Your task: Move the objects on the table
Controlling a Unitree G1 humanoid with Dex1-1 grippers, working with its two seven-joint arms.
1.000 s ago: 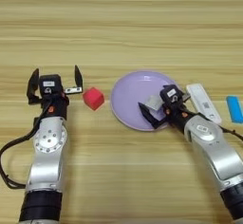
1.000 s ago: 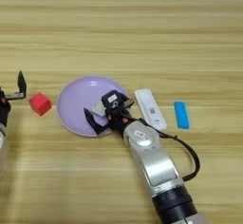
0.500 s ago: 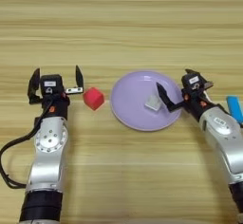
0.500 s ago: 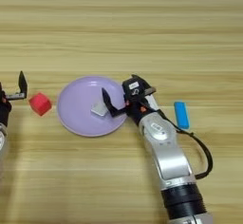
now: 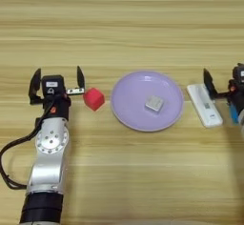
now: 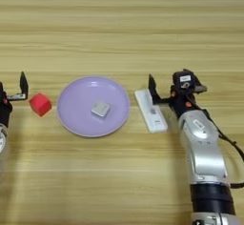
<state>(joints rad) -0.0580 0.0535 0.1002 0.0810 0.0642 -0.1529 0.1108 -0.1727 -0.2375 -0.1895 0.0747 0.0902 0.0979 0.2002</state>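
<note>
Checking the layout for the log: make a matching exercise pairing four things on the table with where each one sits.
Things:
1. red cube
2. silver-grey block
3. white device
4. left gripper

Places:
A. lying on the lilac plate
B. on the table just right of the plate, beside the right gripper
C. at the left, fingers spread, holding nothing
D. on the table between the left gripper and the plate

Pairs: 1-D, 2-A, 3-B, 4-C
</note>
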